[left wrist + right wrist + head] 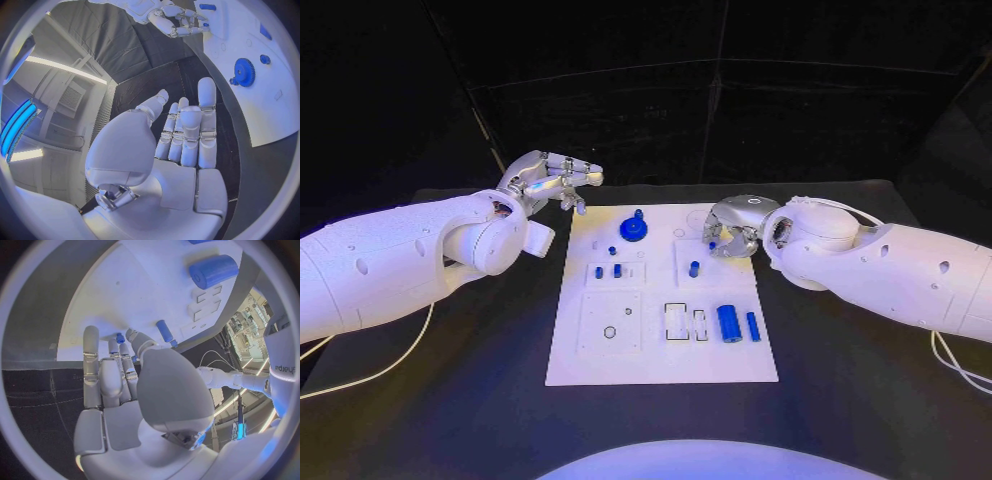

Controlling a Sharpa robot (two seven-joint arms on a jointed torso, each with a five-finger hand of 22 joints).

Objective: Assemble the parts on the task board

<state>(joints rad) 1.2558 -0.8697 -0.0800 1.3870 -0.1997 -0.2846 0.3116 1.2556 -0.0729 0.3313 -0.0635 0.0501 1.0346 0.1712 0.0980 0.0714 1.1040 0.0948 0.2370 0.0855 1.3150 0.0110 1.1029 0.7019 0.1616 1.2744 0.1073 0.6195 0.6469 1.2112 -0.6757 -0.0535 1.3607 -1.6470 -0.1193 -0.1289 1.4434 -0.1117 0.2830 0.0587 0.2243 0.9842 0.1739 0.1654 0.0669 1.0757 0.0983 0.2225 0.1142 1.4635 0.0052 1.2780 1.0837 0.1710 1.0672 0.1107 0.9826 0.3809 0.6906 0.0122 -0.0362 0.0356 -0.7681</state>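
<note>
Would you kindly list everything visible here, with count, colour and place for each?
task board: one, white, middle of the black table.
gear: one, blue, far end of the board, left of centre.
large cylinder: one, blue, lying on the board's right side.
slim cylinder: one, blue, lying just right of the large one.
small pegs: a few, blue, around the board's middle blocks; exact number unclear.
table: one, black, under the board.
left hand: silver, holds nothing, fingers apart, off the board's far left corner.
right hand: silver, over the board's far right part; whether it holds a peg is unclear.
</note>
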